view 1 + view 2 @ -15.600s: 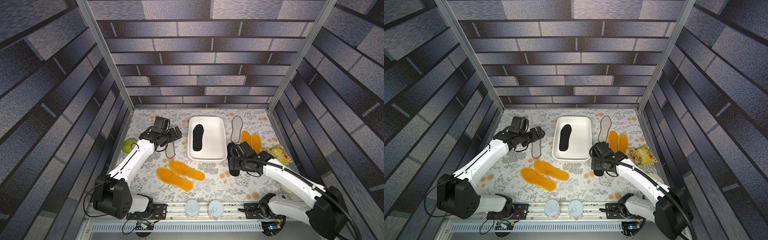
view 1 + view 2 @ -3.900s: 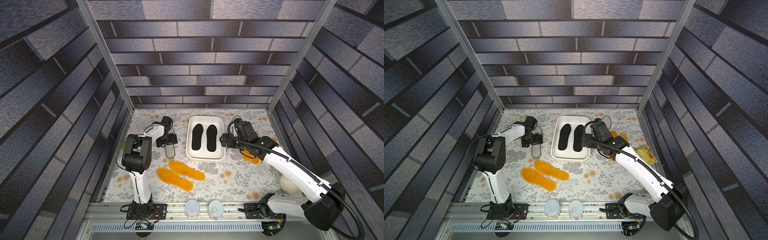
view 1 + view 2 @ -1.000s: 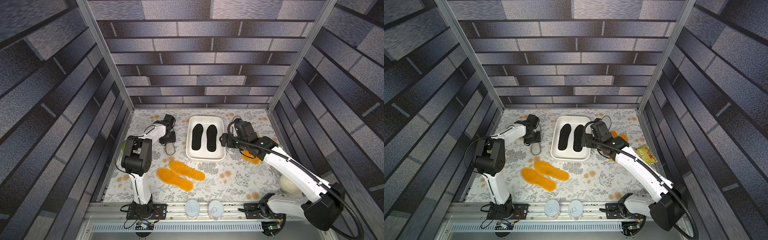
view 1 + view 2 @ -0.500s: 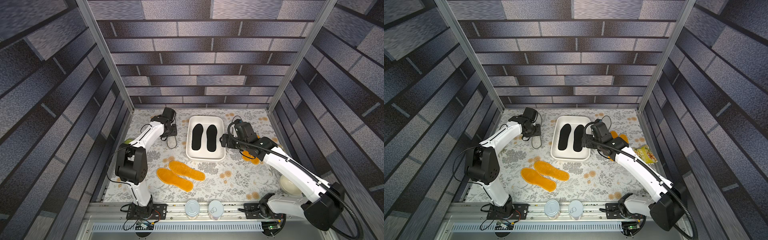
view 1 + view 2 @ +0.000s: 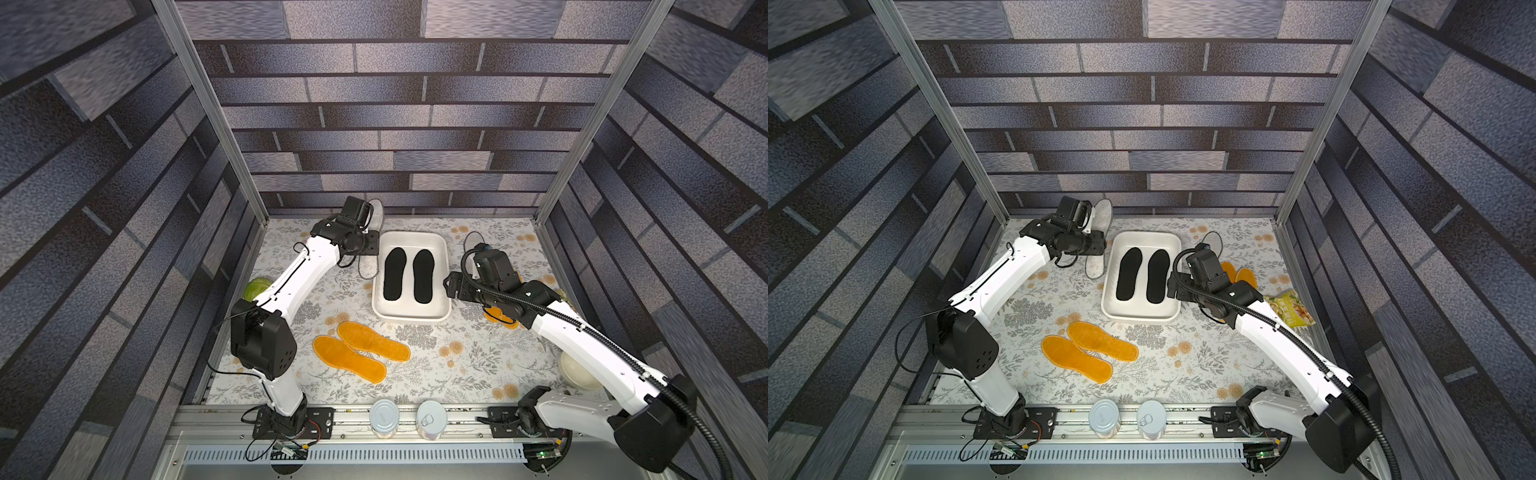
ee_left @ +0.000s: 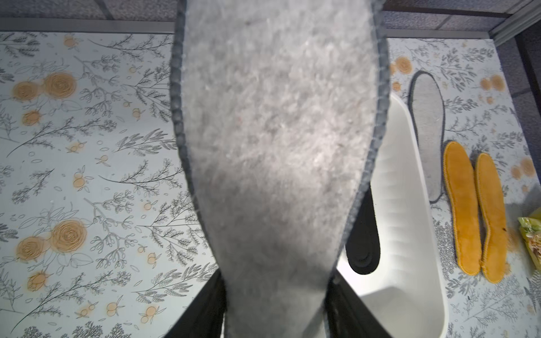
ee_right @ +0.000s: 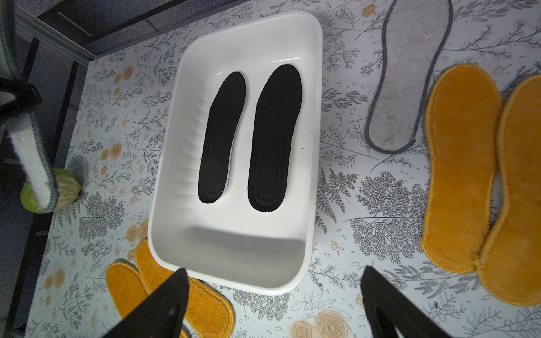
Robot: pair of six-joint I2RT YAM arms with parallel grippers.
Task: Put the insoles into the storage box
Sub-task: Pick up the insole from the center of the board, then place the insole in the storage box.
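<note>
The white storage box (image 5: 411, 320) (image 5: 1138, 318) (image 7: 234, 263) holds two black insoles (image 5: 395, 274) (image 7: 275, 137) side by side. My left gripper (image 5: 365, 243) (image 6: 275, 316) holds one end of a grey felt insole (image 5: 1096, 266) (image 6: 275, 146), which hangs off the table just left of the box. My right gripper (image 5: 451, 286) (image 7: 272, 275) hovers open and empty over the box's right front corner. A second grey insole (image 5: 1212, 241) (image 7: 409, 73) lies back right. One orange pair (image 5: 349, 359) lies in front of the box, another orange pair (image 5: 1246, 276) (image 7: 459, 166) to its right, partly under my right arm.
A green cabbage (image 5: 255, 286) sits by the left wall. A snack bag (image 5: 1289, 307) lies at the right wall and a cream bowl (image 5: 577, 370) at the front right. Two cans (image 5: 384, 417) stand on the front rail.
My left arm has straightened and carried the grey insole up and toward the back, beside the box. The right arm has moved up and away from where it was, open.
</note>
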